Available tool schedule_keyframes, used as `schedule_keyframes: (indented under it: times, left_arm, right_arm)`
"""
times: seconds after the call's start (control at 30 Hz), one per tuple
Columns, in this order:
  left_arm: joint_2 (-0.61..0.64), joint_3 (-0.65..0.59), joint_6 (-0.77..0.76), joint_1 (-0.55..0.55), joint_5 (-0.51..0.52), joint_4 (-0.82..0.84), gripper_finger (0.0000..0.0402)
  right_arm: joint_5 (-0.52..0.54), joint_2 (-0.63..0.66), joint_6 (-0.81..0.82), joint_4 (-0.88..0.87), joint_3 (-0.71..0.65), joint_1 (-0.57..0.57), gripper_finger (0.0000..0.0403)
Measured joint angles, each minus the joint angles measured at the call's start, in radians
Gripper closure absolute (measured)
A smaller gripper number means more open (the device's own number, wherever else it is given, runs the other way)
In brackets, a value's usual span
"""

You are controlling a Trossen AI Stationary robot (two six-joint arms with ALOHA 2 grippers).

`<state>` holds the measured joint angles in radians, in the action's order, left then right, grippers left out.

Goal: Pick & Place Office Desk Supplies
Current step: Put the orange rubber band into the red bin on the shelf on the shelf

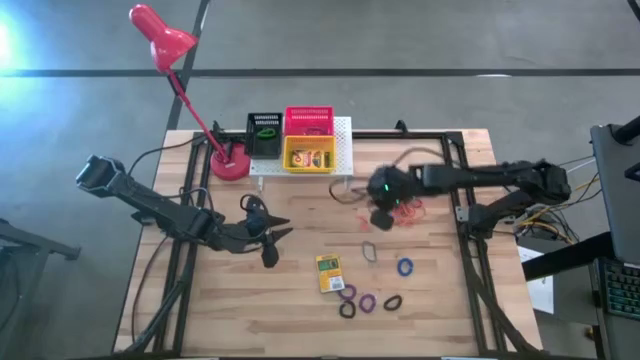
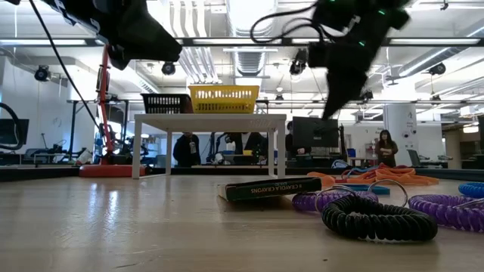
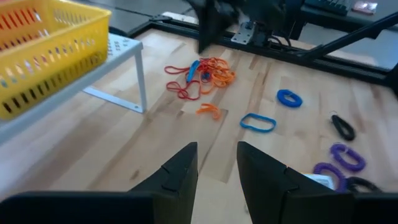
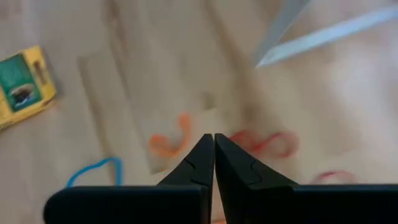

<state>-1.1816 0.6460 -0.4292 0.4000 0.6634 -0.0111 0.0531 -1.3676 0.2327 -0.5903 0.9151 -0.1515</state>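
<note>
From above, the left hand (image 1: 272, 232) hangs over bare surface (image 1: 240, 300) at 9 o'clock, fingers a little apart and holding nothing. The right hand (image 1: 382, 216) sits right of centre, just beside the orange bands (image 1: 408, 211). A crayon box (image 1: 329, 273) lies at 6 o'clock, with the coiled rings (image 1: 367, 301) just past it and a blue ring (image 1: 404, 267) at 4 o'clock. At 12 o'clock the stand (image 1: 343, 150) carries the black basket (image 1: 264, 134), red basket (image 1: 309, 120) and yellow basket (image 1: 309, 154); the lamp (image 1: 162, 38) rises from its base at 10 o'clock.

At table height, the crayon box (image 2: 274, 188) lies flat, a black ring (image 2: 380, 218) and purple rings (image 2: 333, 200) nearest the camera. The stand (image 2: 209, 118) blocks the far middle, and people stand in the room behind.

From the left wrist, the parted fingers (image 3: 180, 174) are empty; the bands (image 3: 208, 71) lie ahead near the stand's leg (image 3: 140, 78), a blue band (image 3: 258, 122) closer in.

From the right wrist, the fingers (image 4: 198, 163) are pressed together, empty, above blurred orange bands (image 4: 168, 143); the crayon box (image 4: 22, 84) lies well apart.
</note>
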Motion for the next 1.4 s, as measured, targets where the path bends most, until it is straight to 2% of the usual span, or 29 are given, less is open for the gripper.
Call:
schedule_keyframes:
  times: [0.1, 0.23, 0.43, 0.6, 0.77, 1.0, 1.07, 1.23, 1.3, 1.4]
  left_arm:
    - [0.0, 0.0, 0.03, 0.0, 0.022, -0.002, 0.0284]
    - [0.0, 0.0, 0.033, -0.002, 0.029, -0.009, 0.0284]
    - [0.0, 0.0, 0.036, -0.003, 0.029, -0.018, 0.0284]
    - [0.0, 0.0, 0.036, -0.003, 0.029, -0.026, 0.0284]
    - [0.0, 0.0, 0.033, -0.003, 0.03, -0.034, 0.0284]
    - [0.0, 0.0, 0.036, -0.011, 0.029, -0.052, 0.0284]
    - [0.0, 0.0, 0.037, -0.017, 0.029, -0.052, 0.0284]
    - [-0.001, -0.007, 0.038, -0.026, 0.03, -0.056, 0.0284]
    - [-0.001, -0.019, 0.04, -0.027, 0.029, -0.068, 0.0284]
    - [-0.001, -0.038, 0.039, -0.027, 0.029, -0.089, 0.0284]
  right_arm:
    - [-0.001, 0.014, 0.085, 0.142, -0.12, 0.054, 0.0381]
    - [0.0, -0.013, 0.158, 0.302, -0.22, 0.089, 0.0343]
    - [0.033, -0.084, 0.107, 0.502, -0.283, 0.095, 0.0277]
    - [0.039, -0.165, 0.034, 0.543, -0.282, 0.095, 0.0258]
    - [0.086, -0.246, 0.025, 0.552, -0.271, 0.094, 0.028]
    - [0.076, -0.266, 0.01, 0.548, -0.239, 0.104, 0.0375]
    - [0.0, -0.25, -0.009, 0.546, -0.22, 0.109, 0.0389]
    - [-0.256, -0.203, -0.076, 0.566, -0.144, 0.117, 0.0394]
    - [-0.303, -0.197, -0.099, 0.589, -0.103, 0.127, 0.0394]
    - [-0.311, -0.191, -0.142, 0.63, -0.014, 0.135, 0.0394]
